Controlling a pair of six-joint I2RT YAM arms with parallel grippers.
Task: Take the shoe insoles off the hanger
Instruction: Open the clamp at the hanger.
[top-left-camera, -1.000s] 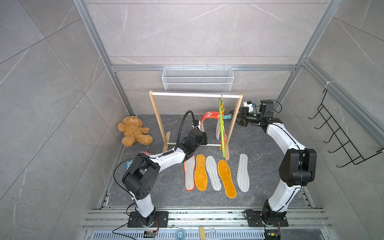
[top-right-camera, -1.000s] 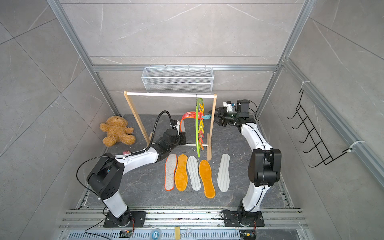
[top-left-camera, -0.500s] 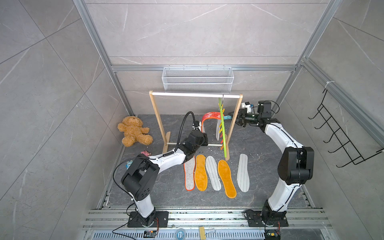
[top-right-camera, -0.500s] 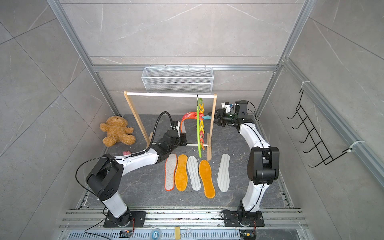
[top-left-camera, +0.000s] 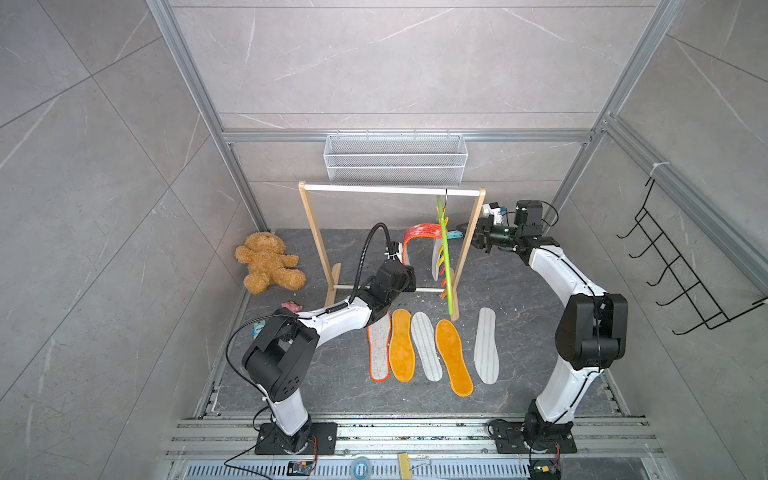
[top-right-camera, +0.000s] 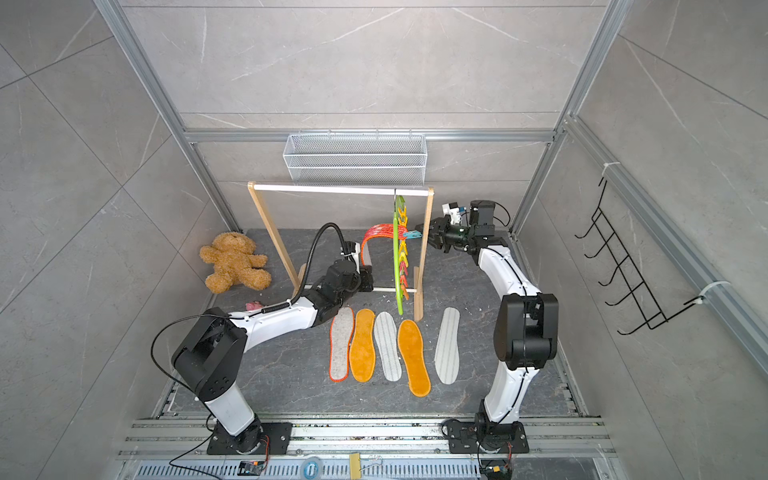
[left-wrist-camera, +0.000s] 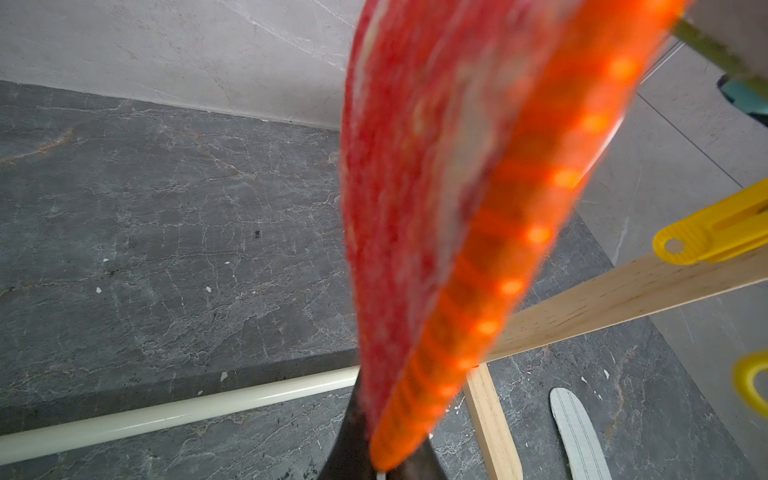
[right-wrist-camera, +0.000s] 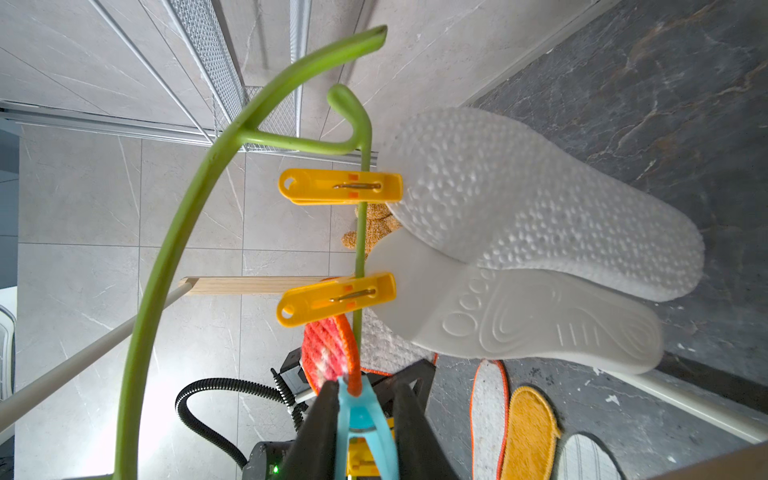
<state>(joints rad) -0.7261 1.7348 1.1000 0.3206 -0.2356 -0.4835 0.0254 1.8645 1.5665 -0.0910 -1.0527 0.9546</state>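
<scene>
Right wrist view: the right gripper stands with its jaws partly apart, one finger against each handle of the teal plastic clip. This clip pins the top of the red-white mottled, orange-rimmed insole to the thin lime-green curved plastic hanger, which hangs on the wooden rail frame. The left gripper is closed on the insole's lower end, and the insole arcs from there up to the clip.

The step in hand appears to be releasing this insole.

1. Squeeze both handles squarely. They look splayed, so the mouth is probably not yet open.
2. Keep the left arm's pull light and in line with the clip mouth. A hard pull would likely swing the hanger.
3. Draw the insole clear only once the mouth parts.

Two white foam insoles hang under yellow plastic clips. Five flat insoles lie in a row on the dark stone floor.
</scene>
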